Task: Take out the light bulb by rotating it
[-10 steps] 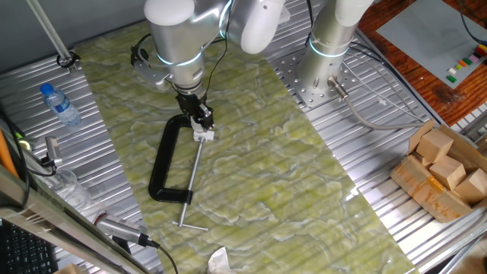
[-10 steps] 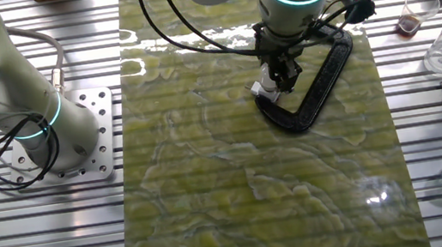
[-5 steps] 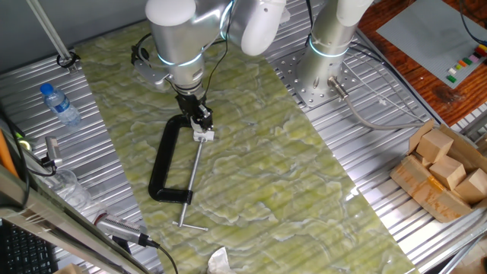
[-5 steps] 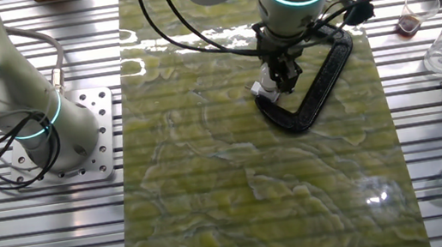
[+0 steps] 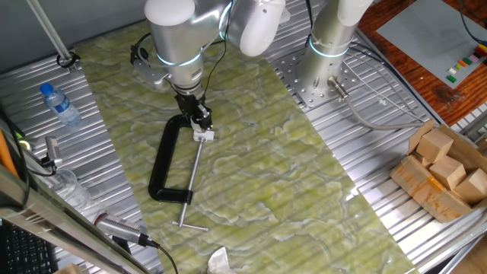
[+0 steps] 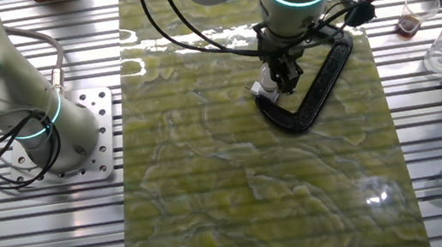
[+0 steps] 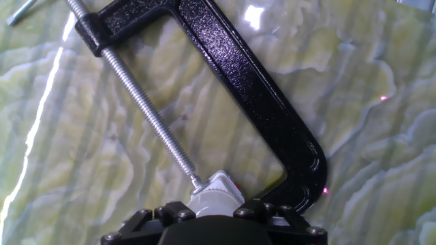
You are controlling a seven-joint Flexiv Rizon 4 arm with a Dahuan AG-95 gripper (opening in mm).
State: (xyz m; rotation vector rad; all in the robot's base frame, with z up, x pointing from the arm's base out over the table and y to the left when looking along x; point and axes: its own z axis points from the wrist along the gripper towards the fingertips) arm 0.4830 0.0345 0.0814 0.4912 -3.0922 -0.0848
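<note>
Looking along the fingers, the hand view gives the black C-clamp (image 7: pixel 252 88) large, with its threaded screw (image 7: pixel 146 116) ending at a small white socket piece (image 7: pixel 219 190) held in the clamp mouth. Just under that piece a pale rounded shape (image 7: pixel 208 203), probably the light bulb, meets the dark body of the gripper (image 7: pixel 214 221); the fingertips are hidden there, so I cannot tell if they are closed on it.

One fixed view shows what the hand view does not: the gripper (image 5: pixel 199 120) stands low over the socket piece (image 5: pixel 203 135), and the clamp (image 5: pixel 163 164) lies flat on the green mat (image 5: pixel 259 175). The other fixed view shows the gripper (image 6: pixel 284 80) from the opposite side.

Counted: one clamp, one socket piece, one plastic bottle (image 5: pixel 59 104), three wooden blocks (image 5: pixel 449 164) in a box
</note>
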